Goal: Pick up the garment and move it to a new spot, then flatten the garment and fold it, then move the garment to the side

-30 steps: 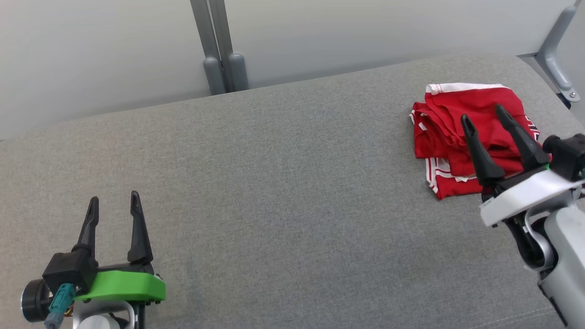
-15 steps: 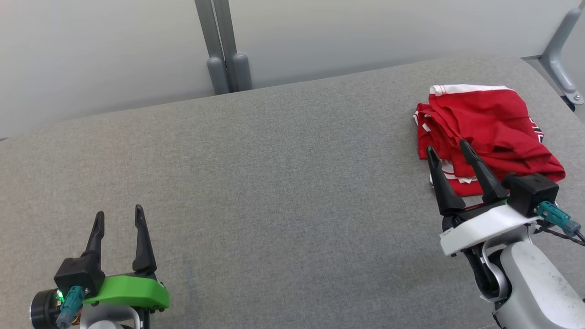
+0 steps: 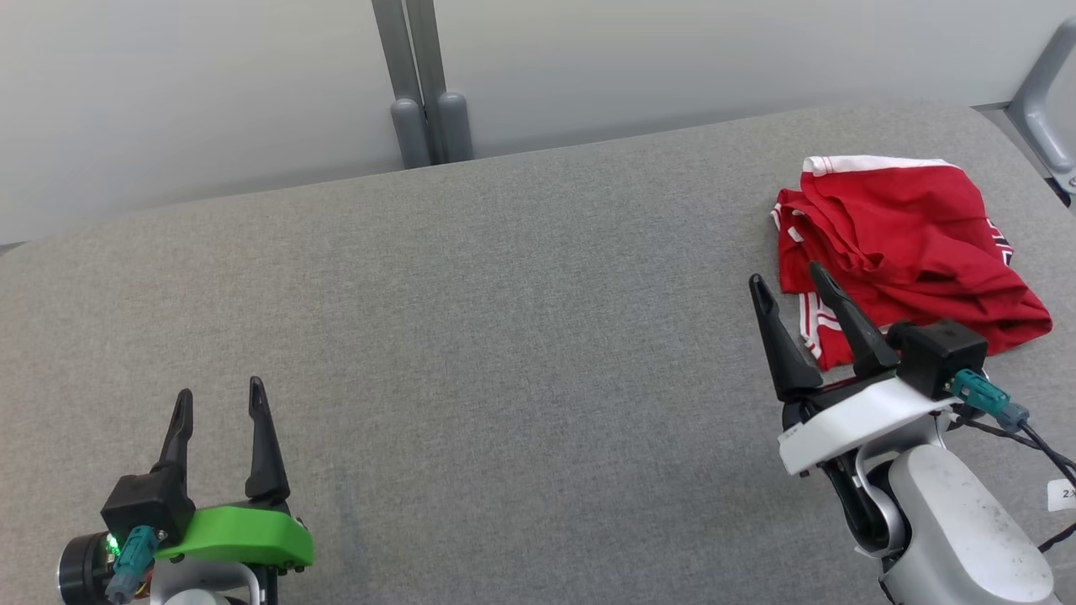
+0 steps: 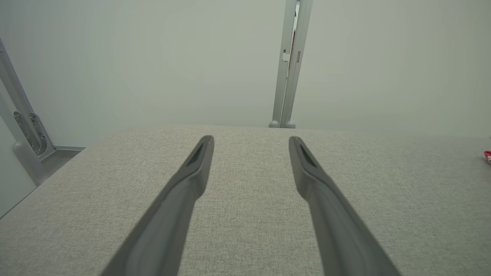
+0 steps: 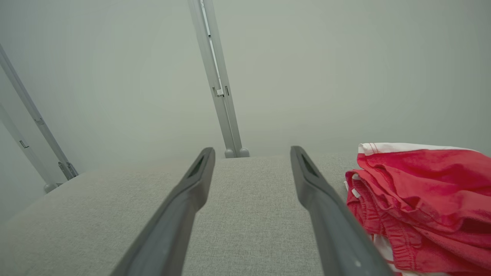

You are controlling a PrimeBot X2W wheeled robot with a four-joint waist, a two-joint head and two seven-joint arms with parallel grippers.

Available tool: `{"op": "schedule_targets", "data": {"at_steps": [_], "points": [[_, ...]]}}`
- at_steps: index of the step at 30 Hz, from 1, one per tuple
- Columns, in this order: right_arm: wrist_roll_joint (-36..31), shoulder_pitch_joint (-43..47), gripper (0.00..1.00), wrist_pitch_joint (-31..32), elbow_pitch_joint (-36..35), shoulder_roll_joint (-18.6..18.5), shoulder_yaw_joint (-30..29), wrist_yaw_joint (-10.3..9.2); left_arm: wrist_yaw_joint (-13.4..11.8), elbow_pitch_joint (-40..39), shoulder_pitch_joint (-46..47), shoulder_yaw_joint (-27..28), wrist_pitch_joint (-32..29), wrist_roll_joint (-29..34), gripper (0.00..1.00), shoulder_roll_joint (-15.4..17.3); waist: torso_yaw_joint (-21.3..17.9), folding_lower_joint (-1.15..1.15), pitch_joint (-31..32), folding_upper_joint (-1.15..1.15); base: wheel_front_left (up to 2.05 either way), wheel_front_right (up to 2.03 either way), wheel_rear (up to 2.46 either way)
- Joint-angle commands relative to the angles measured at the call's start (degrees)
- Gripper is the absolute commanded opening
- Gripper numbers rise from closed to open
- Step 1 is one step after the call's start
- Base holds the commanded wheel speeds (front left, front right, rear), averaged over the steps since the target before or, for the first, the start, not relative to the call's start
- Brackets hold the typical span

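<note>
The garment (image 3: 904,248) is a red piece with white trim, lying folded in a rough pile at the right side of the grey padded surface (image 3: 504,319). In the right wrist view the garment (image 5: 418,207) lies just right of my fingers. My right gripper (image 3: 786,281) stands open at the pile's near-left edge, nothing between its fingers, one fingertip crossing the cloth's white stripes. My left gripper (image 3: 217,399) is open and empty near the front left, far from the garment. In the left wrist view only a red sliver of the garment (image 4: 487,155) peeks in at the right edge.
Grey metal posts (image 3: 424,92) stand behind the surface against a pale wall. A grey bracket (image 3: 1046,118) rises at the far right corner. The surface's left edge (image 4: 42,180) drops off beside another frame.
My right gripper has drawn back off the garment toward the near left, open all along. The head camera shifted slightly. The left gripper has come down slightly; the garment stays put.
</note>
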State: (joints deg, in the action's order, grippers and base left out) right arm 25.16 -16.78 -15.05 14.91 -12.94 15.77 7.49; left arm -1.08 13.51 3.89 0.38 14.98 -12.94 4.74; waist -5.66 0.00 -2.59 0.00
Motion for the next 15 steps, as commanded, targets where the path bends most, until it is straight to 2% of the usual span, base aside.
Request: {"op": "schedule_targets", "data": {"at_steps": [1, 15], "points": [[0.29, -0.14, 1.00, -0.13, 0.32, 0.16, 0.28, 0.02, 0.19, 0.22, 0.75, 0.33, 0.25, 0.88, 1.00, -0.06, -0.02, 0.00, -0.12, 0.00, 0.00, 0.00, 0.00], [1.15, -0.47, 1.00, -0.13, 0.55, 0.53, 1.87, 0.02, 1.58, 1.17, 1.20, 1.23, 0.25, 1.28, 1.00, -0.75, -0.44, 0.00, -0.12, 0.00, 0.00, 0.00, 0.00]]}}
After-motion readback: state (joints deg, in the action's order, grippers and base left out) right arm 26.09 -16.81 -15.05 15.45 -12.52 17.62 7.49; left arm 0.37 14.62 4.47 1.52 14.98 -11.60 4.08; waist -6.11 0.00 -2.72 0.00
